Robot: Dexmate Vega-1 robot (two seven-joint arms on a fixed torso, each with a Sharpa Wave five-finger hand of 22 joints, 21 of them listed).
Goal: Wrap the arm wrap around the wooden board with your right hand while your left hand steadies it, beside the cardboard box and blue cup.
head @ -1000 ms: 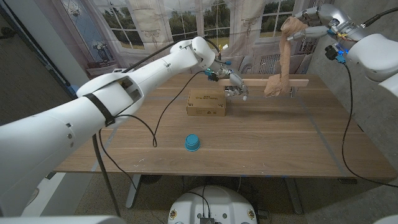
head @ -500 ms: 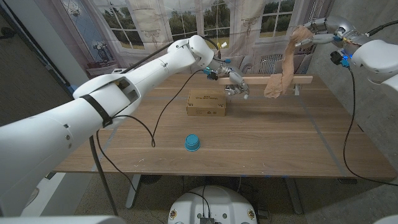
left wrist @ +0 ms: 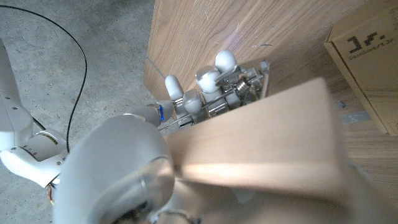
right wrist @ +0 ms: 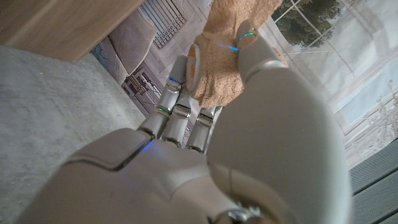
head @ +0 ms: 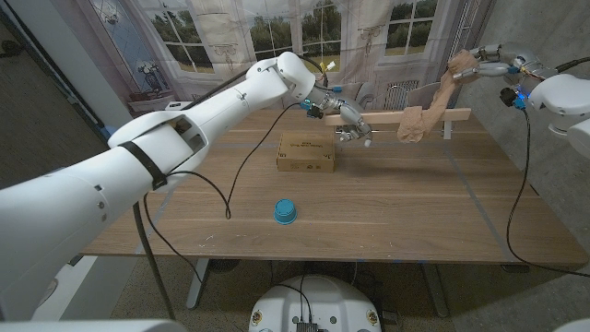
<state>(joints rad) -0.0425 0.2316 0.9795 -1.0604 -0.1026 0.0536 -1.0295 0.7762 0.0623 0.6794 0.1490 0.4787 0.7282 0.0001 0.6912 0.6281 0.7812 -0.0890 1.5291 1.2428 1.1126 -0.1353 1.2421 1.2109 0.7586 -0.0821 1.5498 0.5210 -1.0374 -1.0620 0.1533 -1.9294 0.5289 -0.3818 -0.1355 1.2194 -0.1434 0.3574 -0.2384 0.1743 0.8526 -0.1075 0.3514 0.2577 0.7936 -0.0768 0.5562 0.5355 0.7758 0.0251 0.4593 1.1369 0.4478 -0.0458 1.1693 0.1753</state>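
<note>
Above table (head: 396, 212), wrap (head: 441, 96) (between fingers (right wrist: 177, 112))

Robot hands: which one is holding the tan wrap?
The right hand, raised at the table's far right, grips the wrap. The left hand holds the wooden board.

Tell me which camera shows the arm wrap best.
The head view: the tan arm wrap runs from the wooden board, where it bunches, up to the right hand. The right wrist view shows just the end gripped in that hand's fingers. The left wrist view shows blurred board.
</note>
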